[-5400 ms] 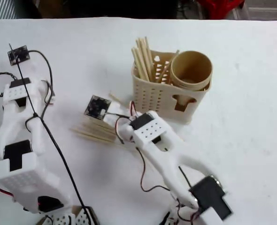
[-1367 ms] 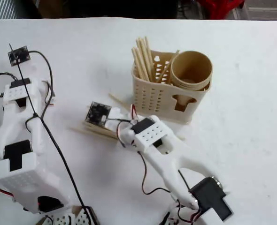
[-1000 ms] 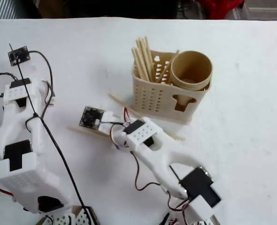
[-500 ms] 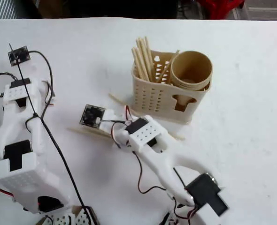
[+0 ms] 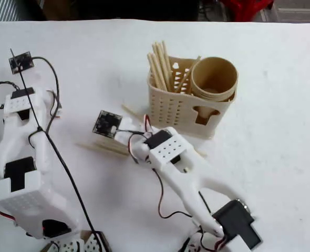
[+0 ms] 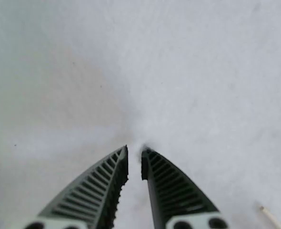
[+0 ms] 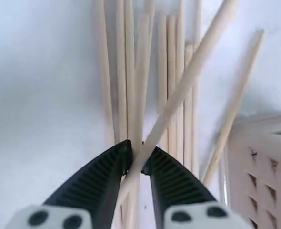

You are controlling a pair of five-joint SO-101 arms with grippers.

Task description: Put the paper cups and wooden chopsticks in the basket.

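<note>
Several loose wooden chopsticks [image 7: 145,71] lie side by side on the white table, showing beside the right arm [image 5: 168,149] as a pale bundle [image 5: 100,147]. My right gripper [image 7: 135,151] is down on this pile, shut on one chopstick [image 7: 188,81] that crosses the others at a slant. The cream perforated basket [image 5: 181,107] stands just beyond, holding stacked paper cups [image 5: 214,79] and several upright chopsticks [image 5: 160,63]. My left gripper [image 6: 134,153] is shut with nothing in it, tips down at the bare table, on the left arm [image 5: 21,136].
A basket corner [image 7: 262,162] is close beside the right gripper. One stray chopstick [image 5: 131,112] lies by the basket's left wall, and a chopstick tip [image 6: 270,217] shows near the left gripper. Black cables trail across the table's left side [image 5: 55,152].
Over the last second the right wrist swung left across the loose chopsticks, then came back right toward the basket. The left arm has stayed still.
</note>
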